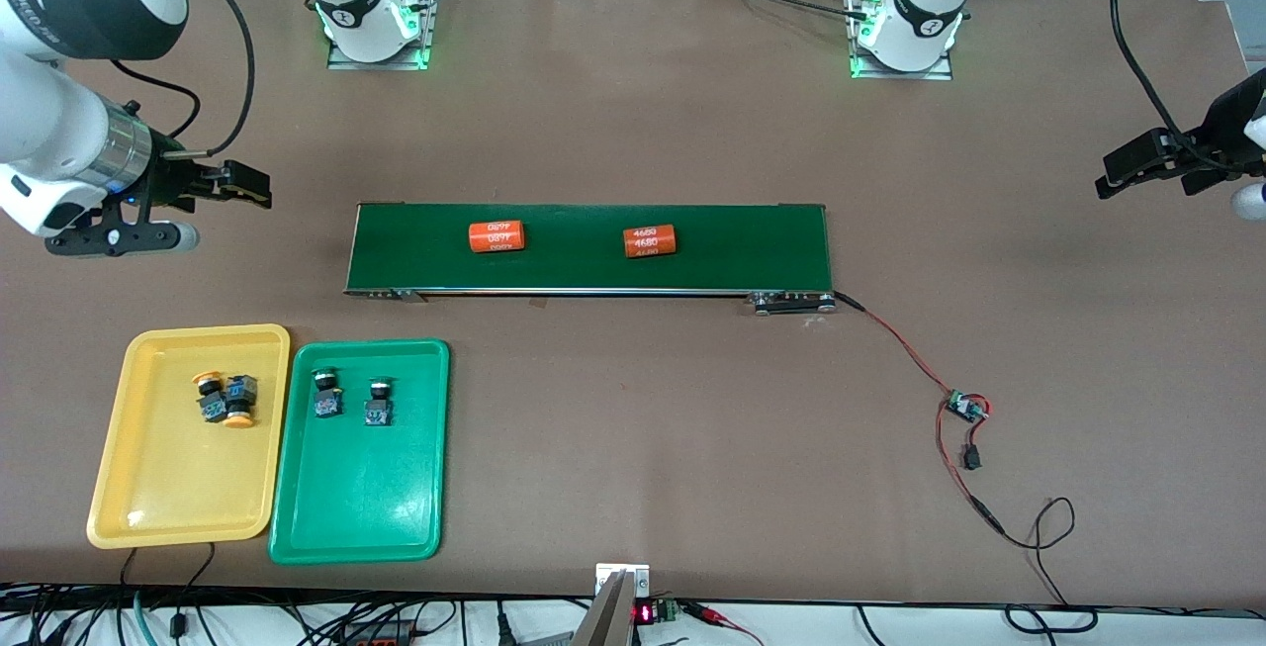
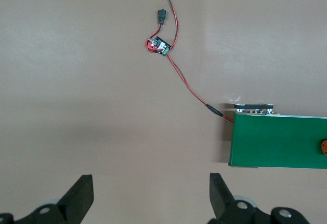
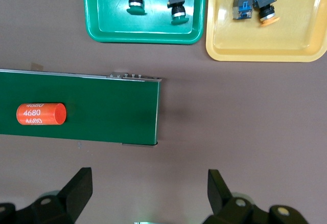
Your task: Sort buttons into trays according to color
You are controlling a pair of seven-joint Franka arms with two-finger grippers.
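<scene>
Two blocky buttons (image 1: 226, 400) lie in each smooth rounded tray (image 1: 148, 517); both claws gape empty

Four buttons (image 1: 226, 399), two trays (image 1: 148, 507), two cylinders (image 1: 496, 236).

Right arm: base at about 11 o'clock of the front view, links swing out to 9 o'clock, wrist pointed nearly straight down. Right end effector (image 1: 235, 183) hangs in the air over bare bench, fingers pointing toward 3 o'clock, spread wide, holding nothing; right wrist view shows both fingertips (image 3: 76, 185) apart. Left arm: base at about 1 o'clock, links leave the view and come back in at 3 o'clock. Left end effector (image 1: 1123, 169) up over bare bench, fingers pointing toward 9 o'clock, fingertips (image 2: 79, 188) wide apart, empty.
</scene>
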